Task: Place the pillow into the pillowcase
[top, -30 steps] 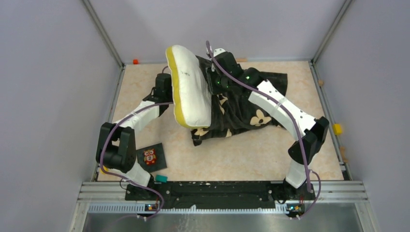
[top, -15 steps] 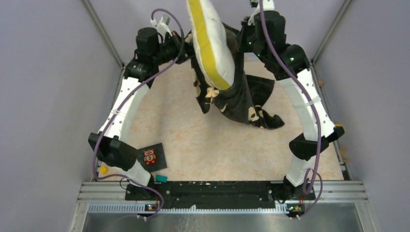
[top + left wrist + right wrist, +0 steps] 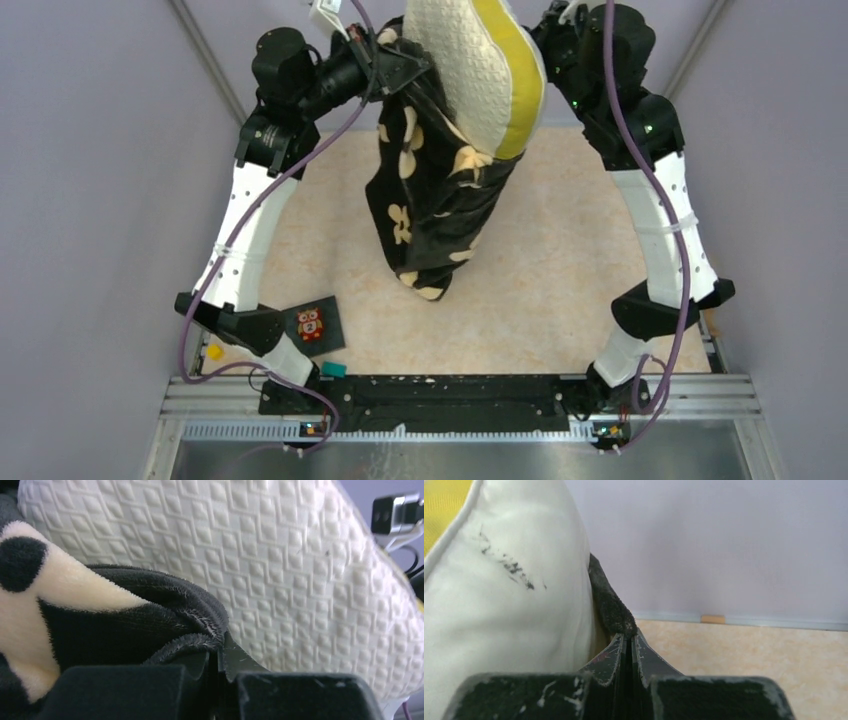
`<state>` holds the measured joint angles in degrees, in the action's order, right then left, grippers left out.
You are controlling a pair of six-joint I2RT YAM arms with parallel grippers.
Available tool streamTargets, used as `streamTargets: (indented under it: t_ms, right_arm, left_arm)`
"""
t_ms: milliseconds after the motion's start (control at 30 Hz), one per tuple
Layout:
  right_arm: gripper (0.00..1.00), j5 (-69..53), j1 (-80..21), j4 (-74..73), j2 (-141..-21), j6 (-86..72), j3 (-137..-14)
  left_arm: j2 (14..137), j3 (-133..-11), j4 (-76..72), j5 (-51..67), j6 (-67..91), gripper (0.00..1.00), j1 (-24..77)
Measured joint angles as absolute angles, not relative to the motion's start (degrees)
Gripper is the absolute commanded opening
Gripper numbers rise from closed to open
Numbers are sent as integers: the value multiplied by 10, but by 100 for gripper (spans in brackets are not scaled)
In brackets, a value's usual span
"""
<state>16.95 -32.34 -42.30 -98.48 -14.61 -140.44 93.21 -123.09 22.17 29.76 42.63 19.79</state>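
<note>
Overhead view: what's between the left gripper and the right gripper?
The pillow, partly in the pillowcase, hangs between the left gripper and right gripper; the overhead view shows it.

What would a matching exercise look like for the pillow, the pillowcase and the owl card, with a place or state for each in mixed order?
Things:
1. pillow
2. pillowcase
3. owl card

Places or states:
A. lying flat on the table, near its left corner
B. black with cream flowers, hanging down
C. white and quilted with a yellow band, held high, sticking out of the black fabric

Pairs: 1-C, 2-B, 3-A
</note>
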Motion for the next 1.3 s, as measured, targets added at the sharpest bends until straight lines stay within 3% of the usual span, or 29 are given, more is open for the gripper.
streamTargets:
  t_ms: [167, 433, 633, 733, 867, 1033, 1133, 1300]
  right_arm:
    - [0, 172, -301, -420, -979, -145, -1428]
    - [0, 174, -345, -358, -888, -141, -1265]
    - [0, 164, -259, -408, -941, -144, -1448]
    - [0, 159, -232, -389, -938, -154, -1451]
    - [0, 148, -252, -349, -902, -165, -1352]
    - [0, 145, -315, -324, -873, -156, -1237]
    - [0, 143, -303, -349, -893, -150, -1283]
    - [0, 99, -194, -407, -955, -175, -1449]
  left_arm:
    - [911, -1200, 198, 291, 425, 0, 220]
    - [922, -1227, 159, 217, 479, 0, 223]
    - [955, -1248, 146, 231, 458, 0, 300]
    - [955, -1258, 148, 247, 444, 0, 334]
    - [954, -1305, 154, 224, 427, 0, 327]
    - [952, -1317, 150, 215, 470, 0, 246]
    - [964, -1327, 143, 217, 487, 0, 235]
    - [979, -1337, 142, 254, 470, 0, 318]
